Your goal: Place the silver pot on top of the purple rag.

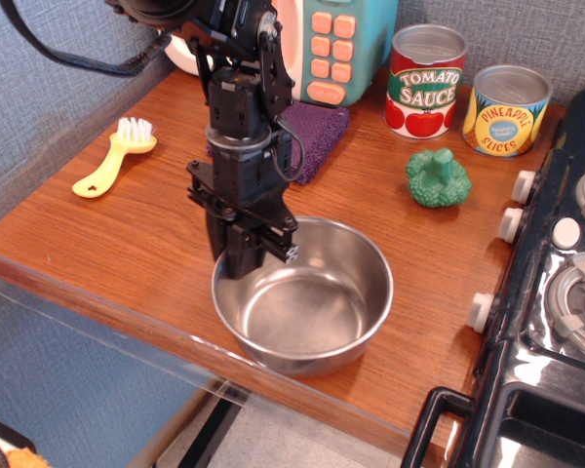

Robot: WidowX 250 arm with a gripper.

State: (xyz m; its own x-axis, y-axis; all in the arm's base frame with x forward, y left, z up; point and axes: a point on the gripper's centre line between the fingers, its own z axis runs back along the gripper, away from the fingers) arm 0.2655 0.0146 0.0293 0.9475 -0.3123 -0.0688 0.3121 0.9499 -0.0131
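The silver pot [312, 312] is a wide shiny steel bowl near the front edge of the wooden counter [107, 244]. My black gripper [240, 261] comes down from above and is shut on the pot's left back rim, one finger inside and one outside. The purple rag [319, 136] lies flat behind the pot, near the back of the counter, with its left part hidden by my arm. The pot is apart from the rag.
A tomato sauce can [425, 80] and a pineapple can [507, 109] stand at the back right. A green toy broccoli [438, 178] lies right of the rag. A yellow brush [114, 156] lies at the left. A teal toy with orange buttons [331, 49] stands behind the rag. A black toy stove [565, 292] borders the right.
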